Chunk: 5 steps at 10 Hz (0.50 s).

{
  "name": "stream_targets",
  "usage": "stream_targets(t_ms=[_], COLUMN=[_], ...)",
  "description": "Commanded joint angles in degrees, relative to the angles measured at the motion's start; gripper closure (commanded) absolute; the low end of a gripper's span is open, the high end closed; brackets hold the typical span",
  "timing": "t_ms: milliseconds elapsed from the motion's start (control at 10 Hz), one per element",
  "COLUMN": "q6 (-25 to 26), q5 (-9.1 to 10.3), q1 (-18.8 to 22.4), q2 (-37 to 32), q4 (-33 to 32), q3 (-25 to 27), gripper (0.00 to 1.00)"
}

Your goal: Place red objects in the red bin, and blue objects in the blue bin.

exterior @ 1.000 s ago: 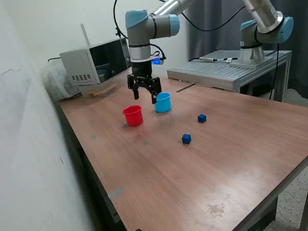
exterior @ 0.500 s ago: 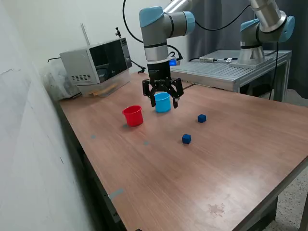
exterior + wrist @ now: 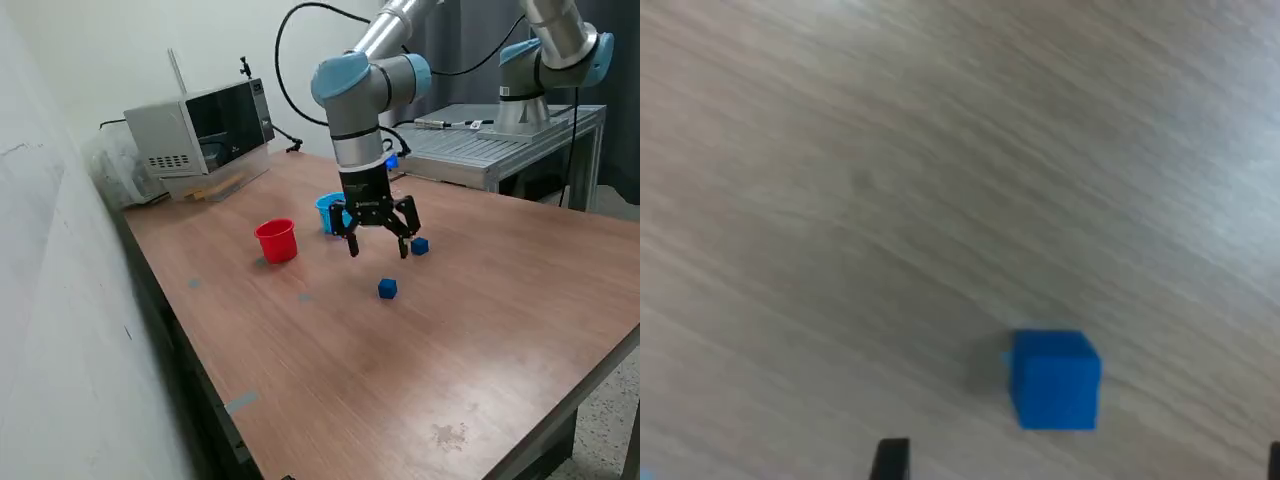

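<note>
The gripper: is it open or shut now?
Open. In the exterior view the gripper has its fingers spread wide above the table, holding nothing.

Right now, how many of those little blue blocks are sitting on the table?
2. One blue block lies alone toward the table's front; the other sits just to the exterior view's right of the open hand. Others could be hidden inside the cups.

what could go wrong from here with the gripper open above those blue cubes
The open gripper hangs above the table between the two blue cubes, nearer the near cube than the far cube. In the wrist view the one cube in sight sits off-center, so a straight descent might clip or push it. The blue cup stands close behind the arm; a low swing there could knock it.
</note>
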Motion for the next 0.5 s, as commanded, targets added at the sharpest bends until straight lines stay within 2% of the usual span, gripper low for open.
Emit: stream_targets(t_ms=[0, 400], q6=[1.7, 1.9], q5=[0.08, -0.19], q1=[1.5, 1.4], q2=[2.2, 3.0], q4=[-1.0, -1.4], q3=[0.0, 0.0], gripper=[0.0, 0.0])
